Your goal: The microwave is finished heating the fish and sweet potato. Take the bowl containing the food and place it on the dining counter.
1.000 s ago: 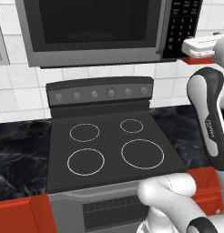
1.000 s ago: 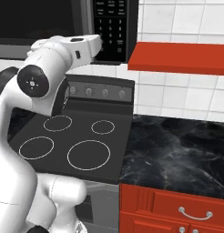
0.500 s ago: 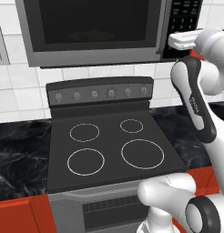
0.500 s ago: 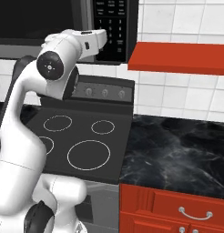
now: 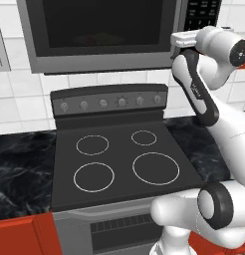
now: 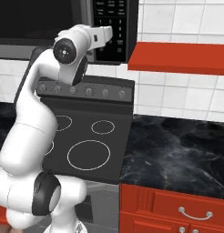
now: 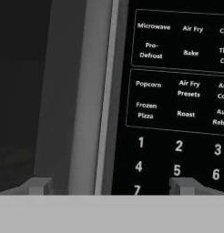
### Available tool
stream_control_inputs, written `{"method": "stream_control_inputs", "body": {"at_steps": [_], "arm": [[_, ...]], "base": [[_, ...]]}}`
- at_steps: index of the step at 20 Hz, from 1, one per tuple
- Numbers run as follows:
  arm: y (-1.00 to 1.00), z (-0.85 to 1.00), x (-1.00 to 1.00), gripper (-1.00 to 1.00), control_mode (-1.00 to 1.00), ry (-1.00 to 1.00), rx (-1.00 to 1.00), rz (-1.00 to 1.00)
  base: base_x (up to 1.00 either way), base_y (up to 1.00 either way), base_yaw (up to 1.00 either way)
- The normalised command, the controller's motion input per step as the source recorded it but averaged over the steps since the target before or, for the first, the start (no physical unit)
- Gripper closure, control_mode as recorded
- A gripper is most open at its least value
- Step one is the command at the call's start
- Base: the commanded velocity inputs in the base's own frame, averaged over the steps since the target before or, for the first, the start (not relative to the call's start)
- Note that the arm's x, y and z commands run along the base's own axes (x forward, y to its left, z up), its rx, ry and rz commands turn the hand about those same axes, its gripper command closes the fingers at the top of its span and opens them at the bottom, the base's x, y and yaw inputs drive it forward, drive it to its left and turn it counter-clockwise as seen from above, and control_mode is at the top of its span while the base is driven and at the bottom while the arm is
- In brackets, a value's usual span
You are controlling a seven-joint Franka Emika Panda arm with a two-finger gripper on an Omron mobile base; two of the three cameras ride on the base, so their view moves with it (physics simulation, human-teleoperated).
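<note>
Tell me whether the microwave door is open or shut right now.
Shut. The microwave shows its dark glass door flush in the steel frame beside the keypad, with the open hand close before it.

stove (image 5: pixel 122 164): black, four rings | knobs (image 5: pixel 112 102): on back panel | shelf (image 6: pixel 180 57): red

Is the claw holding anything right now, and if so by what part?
Nothing is held. The claw is open, facing the shut microwave where door edge meets keypad.
</note>
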Motion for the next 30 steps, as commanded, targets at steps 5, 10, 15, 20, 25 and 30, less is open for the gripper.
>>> {"method": "stream_control_inputs", "body": {"at_steps": [5,10,15,20,25,30], "arm": [[0.0,0.0,0.7,-1.0,-1.0,0.07,0.0,0.0],[0.0,0.0,0.69,-1.0,-1.0,0.07,0.0,0.0],[0.0,0.0,0.67,-1.0,-1.0,0.06,0.0,0.0],[0.0,0.0,0.62,1.0,-1.0,0.05,0.0,0.0],[0.0,0.0,0.16,1.0,-1.0,0.01,0.0,-0.01],[0.0,0.0,0.0,1.0,-1.0,0.0,0.0,0.0]], "base": [[0.0,0.0,0.0],[0.0,0.0,0.0],[0.0,0.0,0.0],[0.0,0.0,0.0],[0.0,0.0,0.0],[0.0,0.0,0.0]]}}
